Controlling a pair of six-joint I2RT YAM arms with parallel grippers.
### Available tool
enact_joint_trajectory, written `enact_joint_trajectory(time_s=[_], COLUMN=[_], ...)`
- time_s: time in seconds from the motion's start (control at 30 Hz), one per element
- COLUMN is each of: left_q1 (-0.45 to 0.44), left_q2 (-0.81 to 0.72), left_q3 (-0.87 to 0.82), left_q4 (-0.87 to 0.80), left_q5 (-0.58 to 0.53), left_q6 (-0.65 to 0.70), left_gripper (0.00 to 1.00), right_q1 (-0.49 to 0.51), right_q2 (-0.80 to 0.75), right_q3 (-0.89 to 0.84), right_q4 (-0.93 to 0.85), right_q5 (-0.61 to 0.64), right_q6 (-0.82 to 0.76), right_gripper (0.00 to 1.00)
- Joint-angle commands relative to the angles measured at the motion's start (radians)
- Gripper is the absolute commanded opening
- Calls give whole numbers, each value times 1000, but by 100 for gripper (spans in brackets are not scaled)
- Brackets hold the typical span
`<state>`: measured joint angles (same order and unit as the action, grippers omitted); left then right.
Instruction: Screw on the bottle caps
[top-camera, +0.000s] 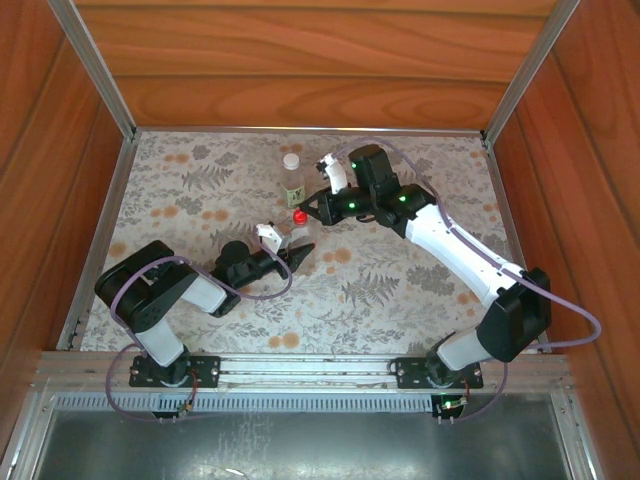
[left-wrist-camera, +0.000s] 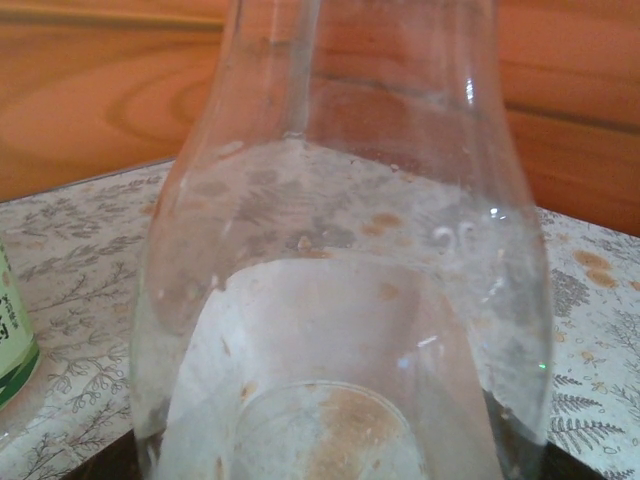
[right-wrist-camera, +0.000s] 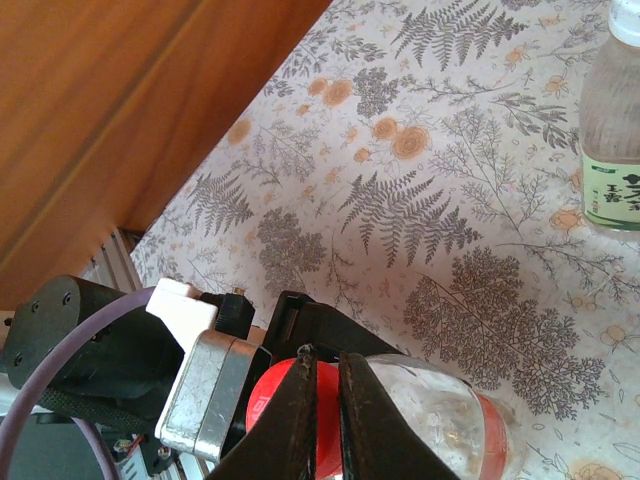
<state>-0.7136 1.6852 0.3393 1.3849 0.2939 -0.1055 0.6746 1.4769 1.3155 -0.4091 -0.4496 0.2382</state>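
The shorter clear bottle with the reddish band stands at mid-table, and my left gripper is shut on its body. In the left wrist view this bottle looms large and upright. A red cap sits on its neck. My right gripper is over that cap. In the right wrist view its tips are shut to a thin slit across the red cap, with nothing between them. Just behind stands the bottle with the green-yellow label, topped by a white cap.
The labelled bottle stands close to both grippers, a short way beyond the held one. Wooden walls with metal rails close in the patterned table on three sides. The right arm stretches diagonally across the table's right half.
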Motion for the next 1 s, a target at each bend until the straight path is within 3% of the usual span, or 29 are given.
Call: enact_joint_trajectory(time_s=[0.0,0.4,0.53,0.63,0.7,0.77,0.97], left_q1=[13,15,16,15,15,14,16], left_q2=[16,26,27,29,30,30,30], left_q3=[24,28,29,28,29,28,25], left_q4=[31,31,31,31,31,31,31], left_q5=[8,20,25,30,32,34,38], left_q6=[-28,-23,-20,-19,-16,-16,-22], left_gripper=[50,50,50,50,50,50,50], right_q1=[3,4,2,1,0,-2,-2], right_q2=[-43,-93,-99,-91,-73,-49,17], right_q3=[-38,-62,-46,-32,-16,3,42], right_q4=[-67,-71,-52,-32,-27,-27,-23], right_q5=[-36,0,43,52,48,42,-19], right_q6=[2,10,10,14,16,18,16], right_gripper=[13,18,30,46,48,48,31])
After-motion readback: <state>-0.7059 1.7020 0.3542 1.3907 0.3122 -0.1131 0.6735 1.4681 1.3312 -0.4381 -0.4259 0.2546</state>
